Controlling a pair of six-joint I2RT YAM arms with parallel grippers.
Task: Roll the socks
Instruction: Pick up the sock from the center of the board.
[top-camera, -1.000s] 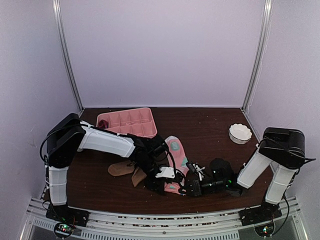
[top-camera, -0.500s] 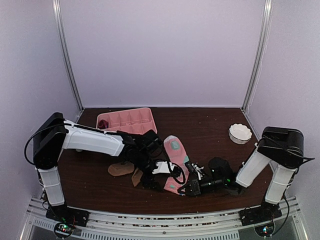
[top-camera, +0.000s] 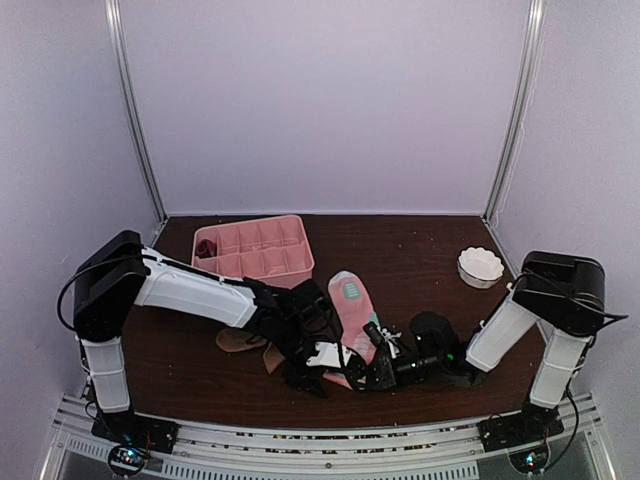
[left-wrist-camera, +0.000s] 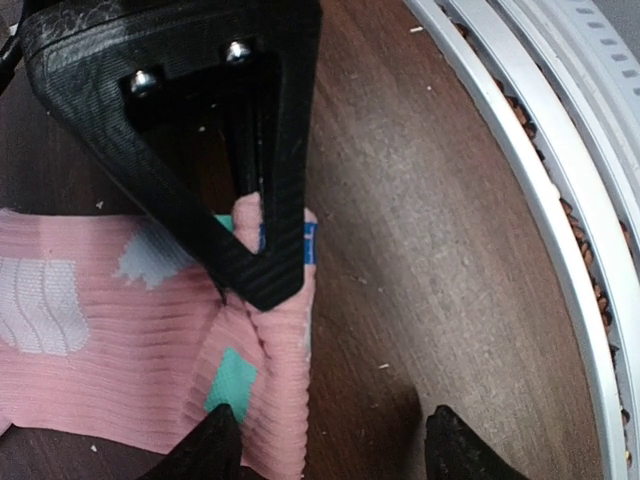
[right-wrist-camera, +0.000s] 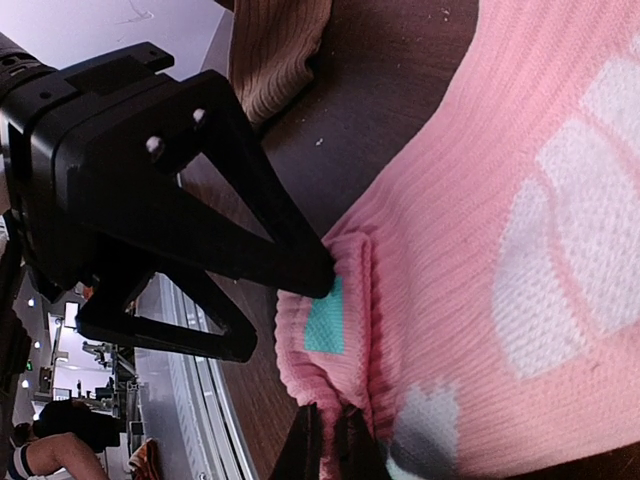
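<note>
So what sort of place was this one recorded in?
Probably a lab robot cell: plain pale walls box in a dark table; left arm and right arm bolted to a metal rail.

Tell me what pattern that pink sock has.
The pink sock has white and mint-green patches; right wrist view shows it best.

My top camera sits above and behind me, looking down across the whole table (top-camera: 420, 250) to the back wall (top-camera: 320, 100). My left wrist camera looks down from very close on the near end of the pink sock (left-wrist-camera: 120, 350) by the front rail (left-wrist-camera: 560, 200). My right wrist camera, closer still, shows that same end, apparently from the opposite side.
</note>
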